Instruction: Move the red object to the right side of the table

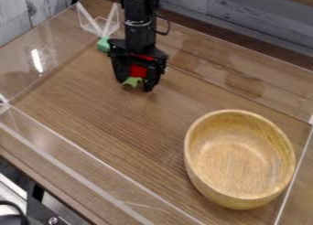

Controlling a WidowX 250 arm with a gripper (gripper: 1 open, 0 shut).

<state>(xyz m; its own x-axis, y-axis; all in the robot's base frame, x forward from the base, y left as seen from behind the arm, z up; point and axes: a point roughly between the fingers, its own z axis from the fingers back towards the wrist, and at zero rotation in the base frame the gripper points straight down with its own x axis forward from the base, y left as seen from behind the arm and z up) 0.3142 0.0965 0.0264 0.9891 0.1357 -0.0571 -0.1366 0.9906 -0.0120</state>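
Note:
The red object [138, 75], a small glossy toy fruit with a light-green end [128, 81], lies on the brown wood-grain table [146, 128] at the back left. My gripper [135, 77] stands straight down over it, open, with a black finger on each side of the fruit. The fingertips are low, at about the tabletop. Whether the fingers touch the fruit I cannot tell.
A large wooden bowl [241, 157] sits at the front right. A flat green block [105, 45] lies just behind the gripper at the back left. Low clear acrylic walls [73, 165] edge the tabletop.

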